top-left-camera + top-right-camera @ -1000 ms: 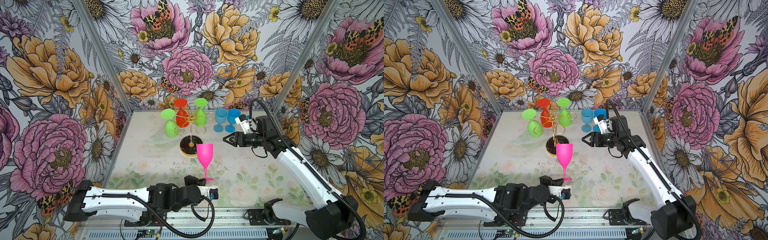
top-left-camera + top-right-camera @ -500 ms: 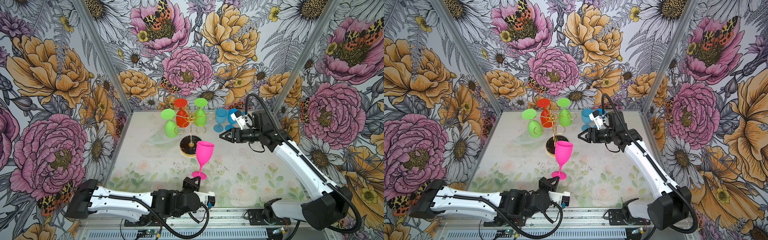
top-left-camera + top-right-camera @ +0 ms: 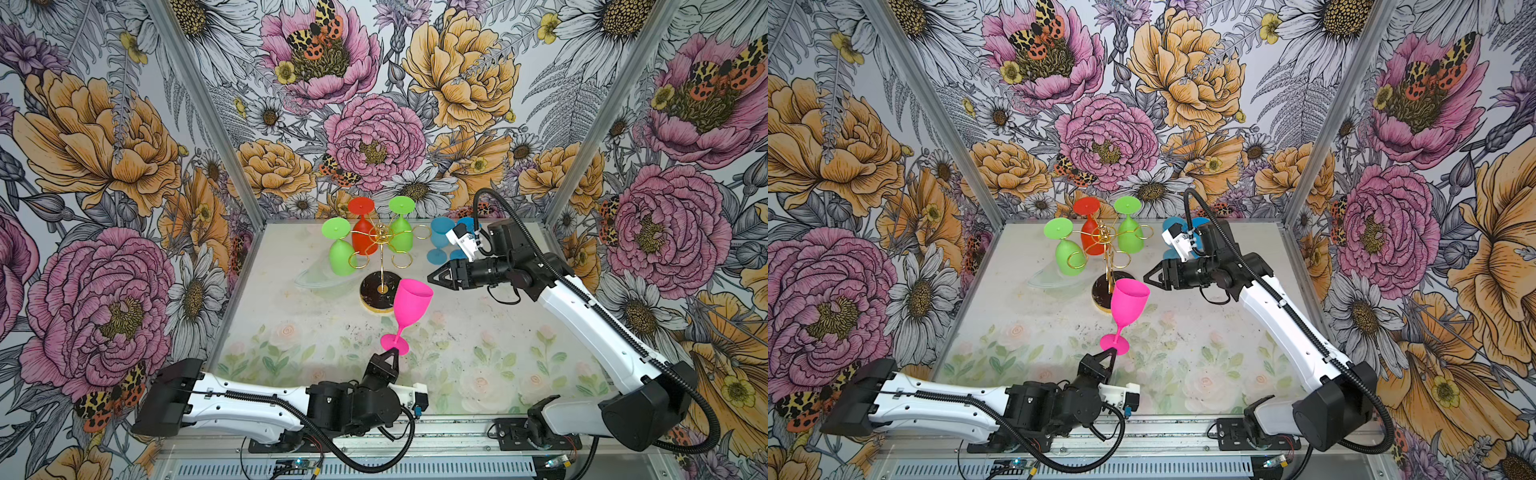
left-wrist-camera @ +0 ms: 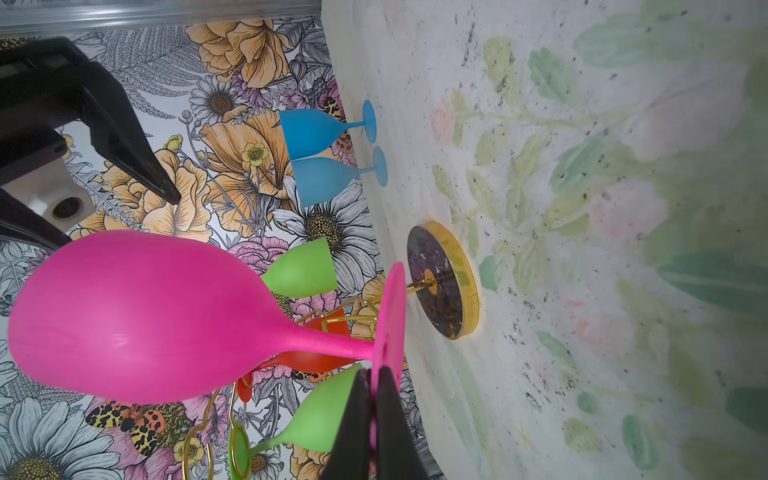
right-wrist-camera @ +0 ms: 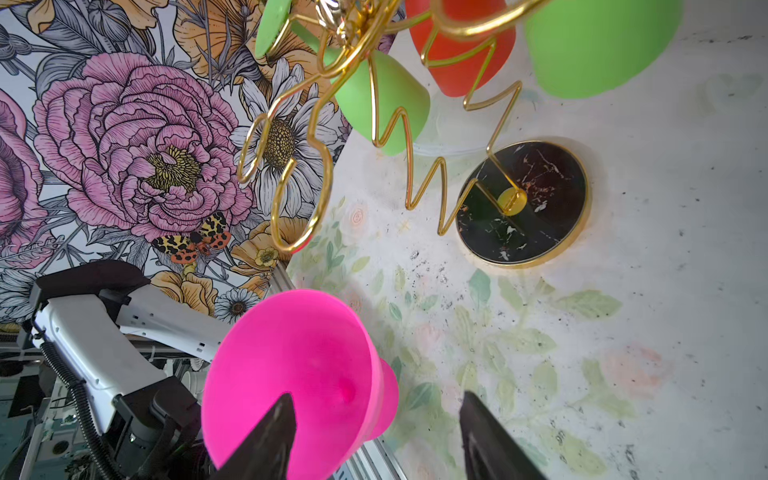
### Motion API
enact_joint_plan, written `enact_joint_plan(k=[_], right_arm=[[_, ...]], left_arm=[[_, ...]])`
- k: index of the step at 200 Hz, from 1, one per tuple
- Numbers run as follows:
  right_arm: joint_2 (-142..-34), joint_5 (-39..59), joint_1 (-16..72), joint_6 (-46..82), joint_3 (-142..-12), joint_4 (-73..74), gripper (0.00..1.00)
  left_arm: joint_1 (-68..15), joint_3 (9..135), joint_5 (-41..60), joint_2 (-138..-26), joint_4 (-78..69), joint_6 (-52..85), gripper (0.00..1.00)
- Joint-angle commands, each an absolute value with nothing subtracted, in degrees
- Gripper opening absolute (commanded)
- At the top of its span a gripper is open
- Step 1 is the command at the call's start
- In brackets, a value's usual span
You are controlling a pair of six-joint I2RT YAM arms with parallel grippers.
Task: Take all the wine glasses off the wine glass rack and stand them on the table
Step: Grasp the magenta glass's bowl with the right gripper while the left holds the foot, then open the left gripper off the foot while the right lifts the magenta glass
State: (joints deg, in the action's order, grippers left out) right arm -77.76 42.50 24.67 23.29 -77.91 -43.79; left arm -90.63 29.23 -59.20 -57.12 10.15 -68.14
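So the pink wine glass [image 3: 409, 301] is already off the wine glass rack [image 3: 372, 291], at about 5 o'clock from its base in a top view. It's tilted, with just the edge of its foot pinched tight by the left end effector [image 3: 392, 353], while the right end effector [image 3: 434, 277] is spread open and empty at 2 o'clock of the bowl. With a skinny rim pinch like that the glass can probably be swung easily, so it's best moved slowly, and the pinch shouldn't be released until the foot is laid flat on the surface [image 3: 478, 332] or the bowl is cupped.
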Motion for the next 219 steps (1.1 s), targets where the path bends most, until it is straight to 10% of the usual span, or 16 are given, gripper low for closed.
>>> enact_joint_plan(k=[1, 111, 219], right_arm=[[-77.9, 41.0, 25.6, 21.7, -80.7, -45.0, 0.64], [-81.3, 40.1, 28.8, 21.0, -81.0, -45.8, 0.50], [-82.2, 40.1, 29.8, 20.1, -80.9, -46.4, 0.11]], left_arm=[[-91.1, 28.3, -61.9, -57.3, 6.8, -70.6, 0.00], [-91.4, 26.3, -64.7, -57.9, 1.2, -75.9, 0.00], [-91.4, 24.7, -65.8, -57.6, -0.5, -77.1, 0.00]])
